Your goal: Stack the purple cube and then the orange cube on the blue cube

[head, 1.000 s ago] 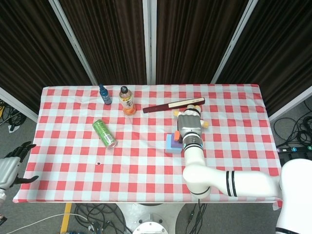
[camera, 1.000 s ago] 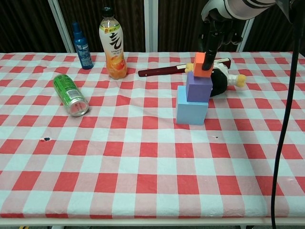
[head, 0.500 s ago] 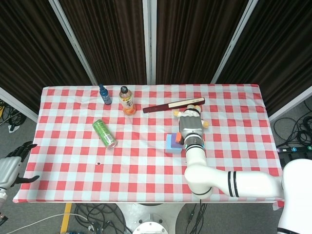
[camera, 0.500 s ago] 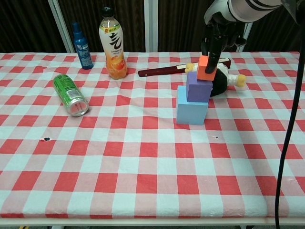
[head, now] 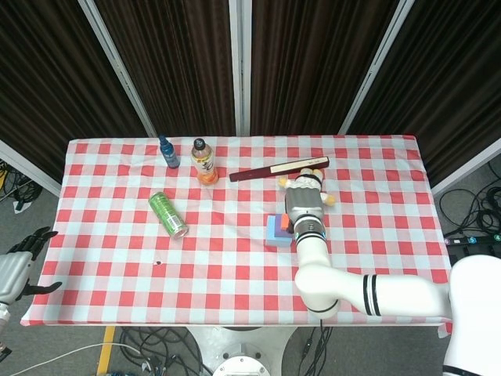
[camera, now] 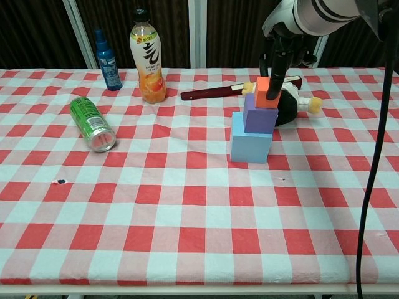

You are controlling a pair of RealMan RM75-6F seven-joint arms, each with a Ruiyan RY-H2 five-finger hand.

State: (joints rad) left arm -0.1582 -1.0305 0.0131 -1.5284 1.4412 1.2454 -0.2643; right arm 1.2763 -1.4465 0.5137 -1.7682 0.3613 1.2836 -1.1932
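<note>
Final stacking step: right hand (camera: 282, 47) pinches the orange cube (camera: 267, 91), seated on the purple cube (camera: 260, 113), which rests on the blue cube (camera: 250, 144) mid-desk. Next move likely calls for a gentle release and straight lift. Left hand (head: 17, 266) idles open off the desk edge.

In the head view, the right hand (head: 304, 200) is covering most of the stack at centre frame, letting only a sliver of the orange cube, part of the purple cube and the left part of the blue cube (head: 272, 238) show; the purple cube (camera: 260, 114) is showing more clearly in the chest view. There the hand's upper part is running off the top edge, so its grip is staying unclear. The left hand (head: 14, 266) is being cropped at the lower left edge (fingers indistinct). The toy (camera: 293, 103) is sitting half hidden behind the cubes.
</note>
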